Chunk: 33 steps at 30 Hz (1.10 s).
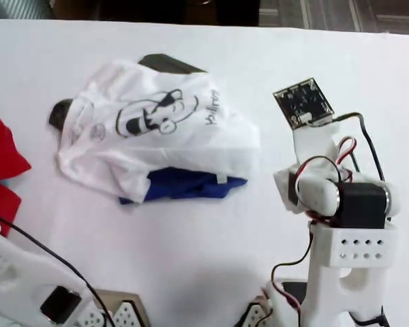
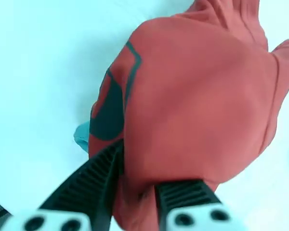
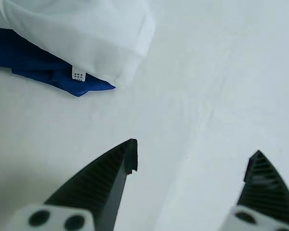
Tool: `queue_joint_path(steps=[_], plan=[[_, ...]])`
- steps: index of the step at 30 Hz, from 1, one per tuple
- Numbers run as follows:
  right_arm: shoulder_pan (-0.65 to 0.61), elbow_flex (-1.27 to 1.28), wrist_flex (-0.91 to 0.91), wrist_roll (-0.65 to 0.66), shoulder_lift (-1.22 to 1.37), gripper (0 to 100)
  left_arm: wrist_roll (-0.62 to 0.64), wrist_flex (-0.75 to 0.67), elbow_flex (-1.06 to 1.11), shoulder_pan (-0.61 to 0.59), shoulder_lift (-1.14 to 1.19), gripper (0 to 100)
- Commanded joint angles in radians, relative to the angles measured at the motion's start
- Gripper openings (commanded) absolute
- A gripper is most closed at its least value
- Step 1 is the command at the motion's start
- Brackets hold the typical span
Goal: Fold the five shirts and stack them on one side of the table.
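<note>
Red shirt (image 2: 197, 96) is lying at nine o'clock on the table (image 1: 211, 259), left gripper (image 2: 139, 178) clamping its fabric. Right gripper (image 3: 192, 163) is hovering at four o'clock, jaws wide apart (over bare surface), near a white shirt (image 1: 157, 129) covering a blue shirt (image 1: 191, 184).

white shirt (image 1: 191, 146) lettering: you see a short dark word beside the cartoon (image 1: 150, 117), unreadable.
hem tag (image 3: 78, 74): tiny marks, illegible.
red shirt (image 2: 197, 96) graphic: no letters you can read.
</note>
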Motion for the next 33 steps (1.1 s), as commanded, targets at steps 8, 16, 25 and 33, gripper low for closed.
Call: queue_joint_path(steps=[8,16,25,33], plan=[[0.004,-0.005,-0.018,0.005,-0.016,35.1,0.003,-0.008,-0.108,0.084,-0.084,52],[0.004,-0.003,-0.016,0.0,-0.016,35.1,0.005,0.063,-0.24,0.364,-0.078,51],[0.004,-0.003,-0.012,0.0,-0.016,35.1,0.167,0.0,0.22,0.796,-0.074,51],[0.004,-0.003,-0.005,-0.002,-0.024,35.1,0.201,-0.258,0.553,1.017,-0.074,51]])
